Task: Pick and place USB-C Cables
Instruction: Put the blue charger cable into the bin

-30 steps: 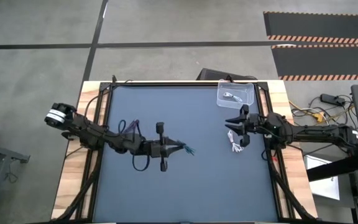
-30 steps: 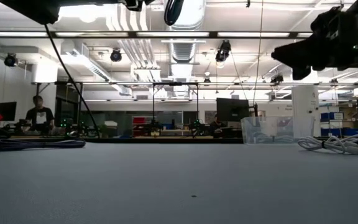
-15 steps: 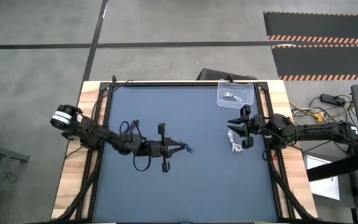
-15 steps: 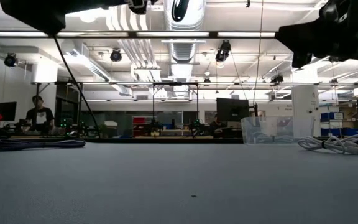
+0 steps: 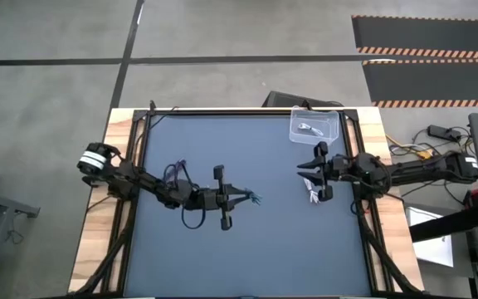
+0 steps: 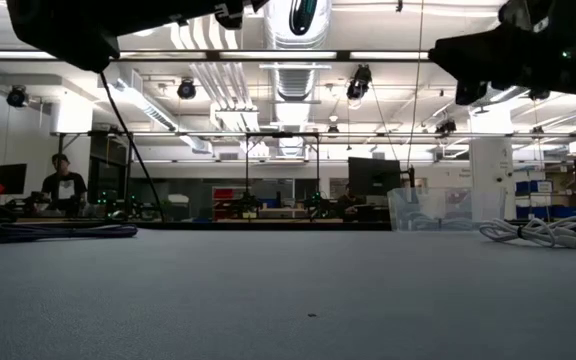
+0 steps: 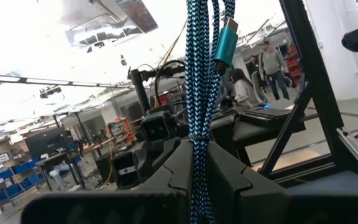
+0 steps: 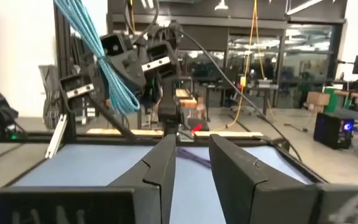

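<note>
My left gripper [image 5: 244,198] hovers over the middle of the mat, shut on the teal USB-C cable [image 5: 253,198], which also shows in the left wrist view as a braided bundle [image 7: 201,74]. The dark purple cable [image 5: 175,170] lies flat on the mat beside the left arm. One white cable [image 5: 312,192] lies on the mat by my right gripper [image 5: 304,169], which is open and raised above it. The other white cable [image 5: 308,128] rests inside the clear bin [image 5: 332,133]. My left gripper pinches the folded teal cable between its two fingers at the bundle's middle [image 7: 199,146], several strands together. The fingers lie level, pointing toward the table's right. The cable is lifted clear of the mat, and its teal connector end [image 7: 225,43] sticks out past the fingertips.
The clear bin stands at the mat's far right corner, also seen in the low view [image 6: 438,210]. The white cable [image 6: 540,232] and the purple cable [image 6: 63,231] lie low on the mat. Open mat stretches across the near half. People stand in the room beyond.
My left gripper has drifted a little toward the table's right, still holding the teal cable clear of the mat. My right gripper has moved toward the table's left and risen slightly above the white cable, which has stayed where it was.
</note>
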Controlling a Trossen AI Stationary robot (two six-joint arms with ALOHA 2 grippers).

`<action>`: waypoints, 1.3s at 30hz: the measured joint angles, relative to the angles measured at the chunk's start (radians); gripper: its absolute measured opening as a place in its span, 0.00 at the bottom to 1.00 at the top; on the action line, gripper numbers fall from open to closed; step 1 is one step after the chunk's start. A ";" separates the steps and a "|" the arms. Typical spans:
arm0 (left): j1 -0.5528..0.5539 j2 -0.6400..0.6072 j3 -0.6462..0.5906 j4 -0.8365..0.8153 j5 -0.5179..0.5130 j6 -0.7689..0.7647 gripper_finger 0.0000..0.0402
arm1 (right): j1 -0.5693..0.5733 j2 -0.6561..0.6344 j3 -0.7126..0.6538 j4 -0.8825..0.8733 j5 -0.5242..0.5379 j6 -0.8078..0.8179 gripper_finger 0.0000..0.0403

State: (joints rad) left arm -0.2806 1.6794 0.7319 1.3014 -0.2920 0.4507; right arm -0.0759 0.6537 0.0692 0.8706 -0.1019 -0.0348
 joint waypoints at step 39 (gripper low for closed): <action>-0.001 0.001 -0.007 -0.011 -0.044 -0.003 0.03 | 0.170 0.534 0.385 0.209 -0.011 -0.153 0.21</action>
State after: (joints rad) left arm -0.2813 1.6806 0.7254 1.2907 -0.3360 0.4480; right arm 0.0944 1.1874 0.4543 1.0800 -0.1124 -0.1876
